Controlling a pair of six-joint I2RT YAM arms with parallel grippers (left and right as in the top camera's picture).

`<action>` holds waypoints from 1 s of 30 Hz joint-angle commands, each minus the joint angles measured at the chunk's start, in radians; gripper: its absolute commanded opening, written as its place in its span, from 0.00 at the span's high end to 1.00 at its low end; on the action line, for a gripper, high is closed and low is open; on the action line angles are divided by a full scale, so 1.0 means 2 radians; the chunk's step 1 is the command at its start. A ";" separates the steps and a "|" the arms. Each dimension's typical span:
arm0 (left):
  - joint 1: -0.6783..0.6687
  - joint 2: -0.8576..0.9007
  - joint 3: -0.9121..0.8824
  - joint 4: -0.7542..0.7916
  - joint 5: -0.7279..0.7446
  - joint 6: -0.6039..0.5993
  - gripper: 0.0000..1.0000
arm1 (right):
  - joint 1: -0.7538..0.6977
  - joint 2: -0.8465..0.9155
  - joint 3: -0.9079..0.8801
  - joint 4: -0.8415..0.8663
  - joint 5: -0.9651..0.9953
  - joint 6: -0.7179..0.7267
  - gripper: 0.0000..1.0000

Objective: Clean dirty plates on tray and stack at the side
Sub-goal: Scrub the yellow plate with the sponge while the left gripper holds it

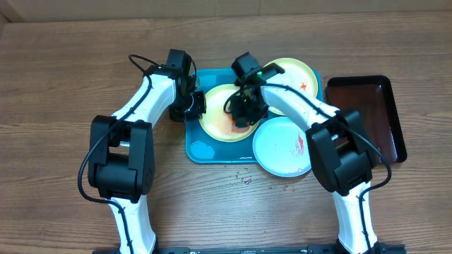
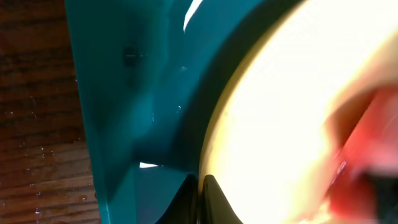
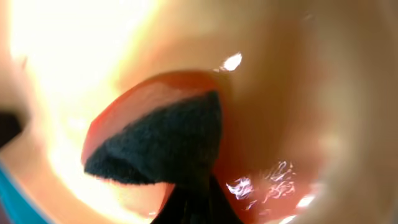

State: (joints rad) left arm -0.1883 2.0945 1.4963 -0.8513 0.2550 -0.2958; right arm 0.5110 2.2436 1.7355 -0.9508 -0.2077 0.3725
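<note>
The teal tray (image 1: 212, 147) lies mid-table. A yellow-green plate (image 1: 217, 118) with a red smear lies in it. My left gripper (image 1: 196, 104) is shut on that plate's left rim; the left wrist view shows the fingers (image 2: 200, 194) pinched at the rim (image 2: 261, 112) over the tray wall (image 2: 137, 93). My right gripper (image 1: 244, 111) is shut on a red sponge with a dark scouring side and presses it onto the red smear (image 3: 273, 155) on the plate. A second yellow-green plate (image 1: 295, 74) sits at the tray's far right. A pale blue plate (image 1: 279, 147) with red smears overlaps the tray's near right edge.
A dark black-brown tray (image 1: 369, 116) lies to the right of the plates. A light blue patch (image 1: 203, 149) sits in the teal tray's near left corner. Small drops or crumbs (image 1: 245, 178) lie on the wooden table in front of the tray.
</note>
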 commanded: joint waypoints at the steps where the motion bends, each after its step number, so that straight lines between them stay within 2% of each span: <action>1: -0.001 -0.008 0.002 -0.001 0.002 0.006 0.96 | -0.001 0.014 0.010 0.027 0.077 -0.005 0.96; 6: -0.001 -0.008 0.002 -0.002 0.002 0.006 0.96 | 0.007 0.031 0.010 0.072 0.073 -0.005 0.96; 11: -0.001 -0.008 0.002 -0.002 0.002 0.006 0.96 | 0.029 0.043 0.010 0.111 0.017 -0.024 0.96; 16: -0.001 -0.008 0.002 -0.002 0.002 0.006 0.96 | 0.048 0.042 0.030 0.104 -0.038 -0.033 0.96; 25: -0.001 -0.008 0.002 -0.002 0.002 0.006 0.96 | 0.028 0.042 0.063 0.105 0.043 -0.030 0.96; 30: -0.001 -0.008 0.002 -0.002 0.002 0.006 0.96 | 0.000 0.042 0.063 0.080 0.096 -0.002 0.96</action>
State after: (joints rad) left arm -0.1852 2.0945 1.4963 -0.8486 0.2443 -0.2962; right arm 0.5648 2.3165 1.8324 -0.7658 -0.1284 0.3279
